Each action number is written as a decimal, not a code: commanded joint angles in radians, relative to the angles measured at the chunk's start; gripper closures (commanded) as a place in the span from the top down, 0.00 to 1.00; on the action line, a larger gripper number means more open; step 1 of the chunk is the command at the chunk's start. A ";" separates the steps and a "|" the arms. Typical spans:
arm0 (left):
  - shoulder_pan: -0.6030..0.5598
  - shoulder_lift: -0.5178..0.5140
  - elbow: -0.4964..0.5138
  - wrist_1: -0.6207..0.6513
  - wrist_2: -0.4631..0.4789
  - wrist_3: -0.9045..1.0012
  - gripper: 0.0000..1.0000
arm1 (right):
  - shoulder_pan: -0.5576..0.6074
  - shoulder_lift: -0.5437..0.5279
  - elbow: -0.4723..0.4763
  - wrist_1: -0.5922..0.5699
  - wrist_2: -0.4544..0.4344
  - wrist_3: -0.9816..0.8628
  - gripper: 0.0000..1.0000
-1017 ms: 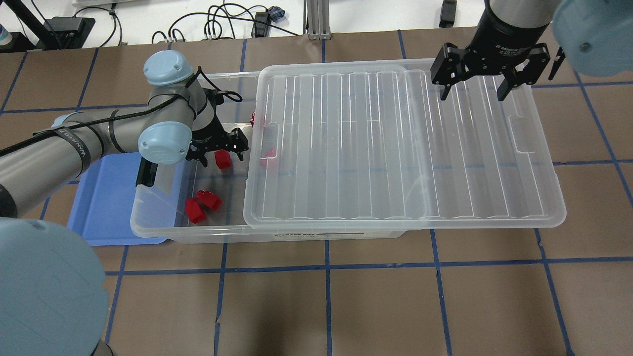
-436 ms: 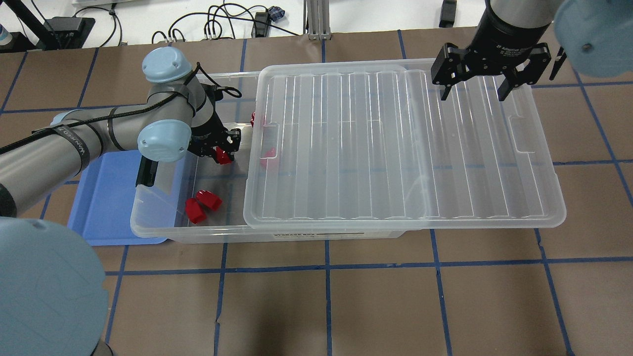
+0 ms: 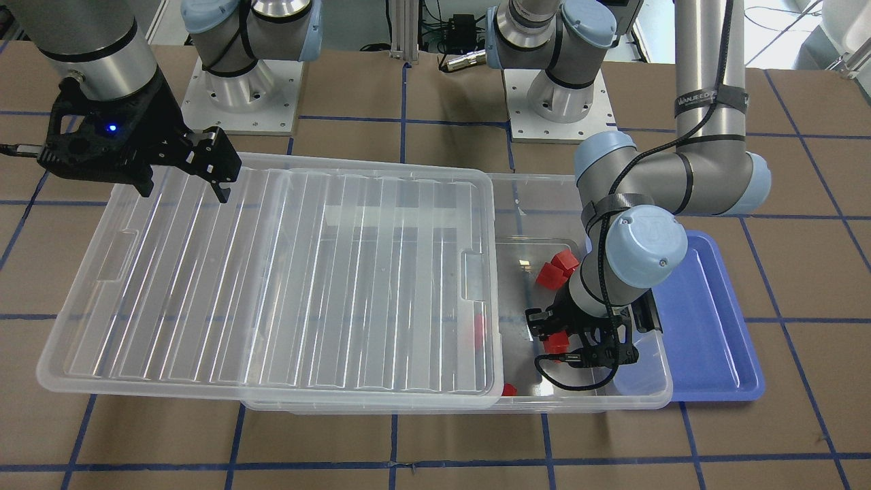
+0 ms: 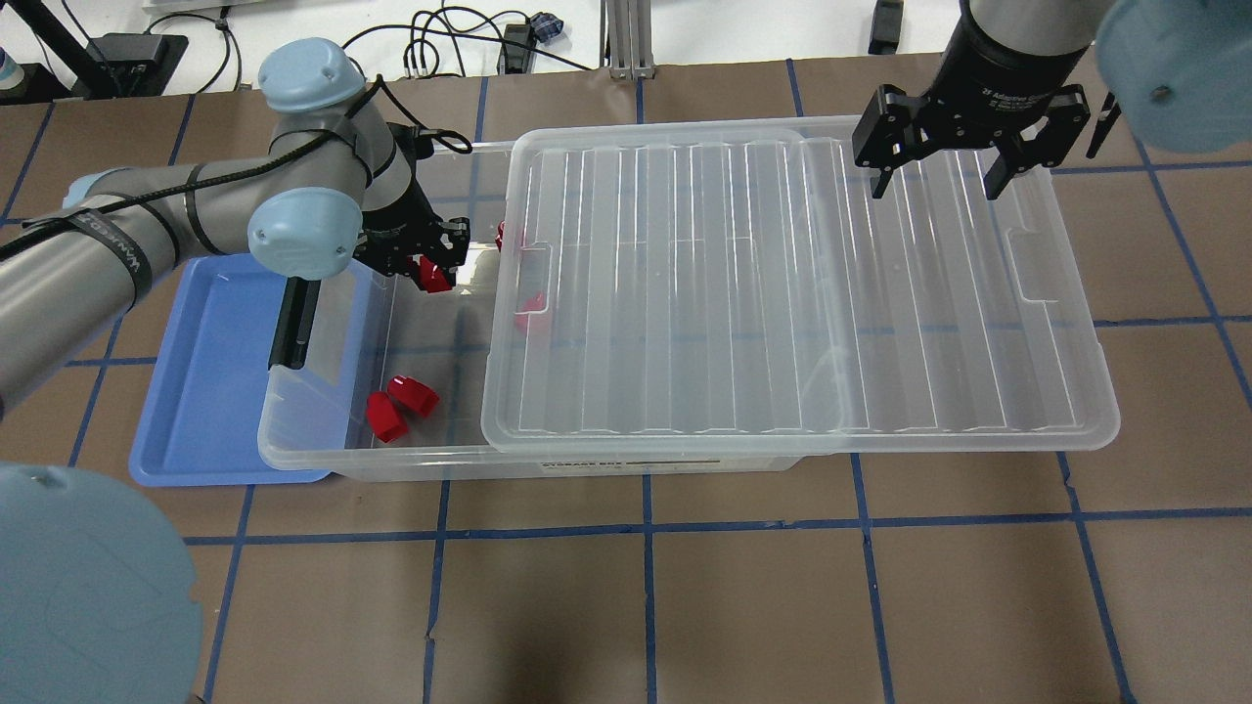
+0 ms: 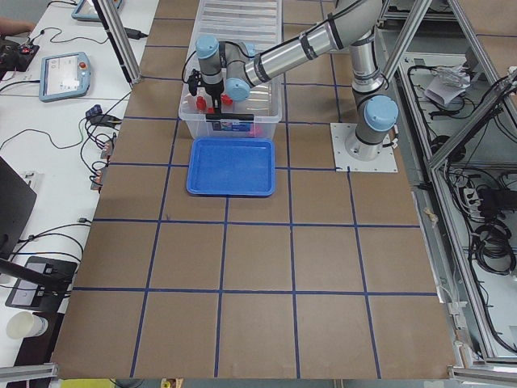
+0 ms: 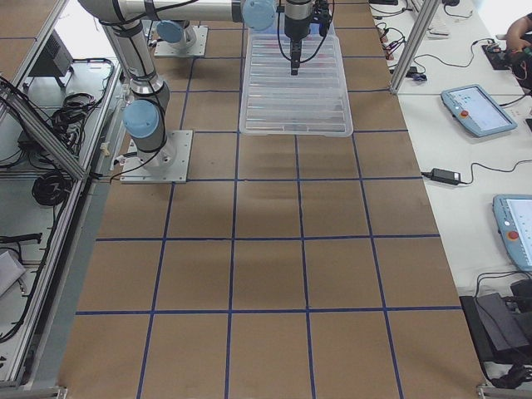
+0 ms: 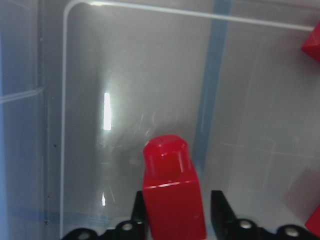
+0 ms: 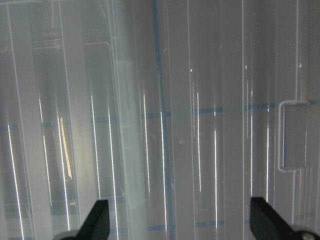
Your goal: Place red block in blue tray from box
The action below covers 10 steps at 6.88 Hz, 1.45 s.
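L gripper (image 4: 431,262): fingers clamped on red block (image 4: 434,275), over uncovered left end of box (image 4: 391,462), nr its far edge.
R gripper (image 4: 937,174): spread wide, holding nothing, over far-right corner of lid (image 4: 782,293).
Lid: overhangs box's right end.
Blue tray (image 4: 210,391): just beside box's left end.
Other blocks (image 4: 399,406): 2 by box's near-left corner.

Left pincer (image 4: 427,266) clamps red block (image 7: 172,200); right pincer (image 4: 936,186) hangs spread.

The left end effector (image 4: 431,268), spread around the red block (image 4: 430,279) a second ago, has clamped onto it and carried it off its spot in the box (image 4: 293,445). The arm's elbow has swung back, uncovering more blue tray (image 4: 210,391).
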 commanded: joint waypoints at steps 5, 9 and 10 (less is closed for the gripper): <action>0.120 0.127 0.233 -0.467 0.007 0.227 0.00 | 0.000 0.000 0.000 -0.001 0.000 -0.004 1.00; 0.392 0.087 0.089 -0.307 -0.006 0.586 0.00 | -0.012 0.002 -0.002 0.001 0.000 -0.007 1.00; 0.399 0.072 0.017 -0.188 -0.003 0.619 0.00 | -0.020 0.005 -0.002 -0.002 0.000 -0.012 1.00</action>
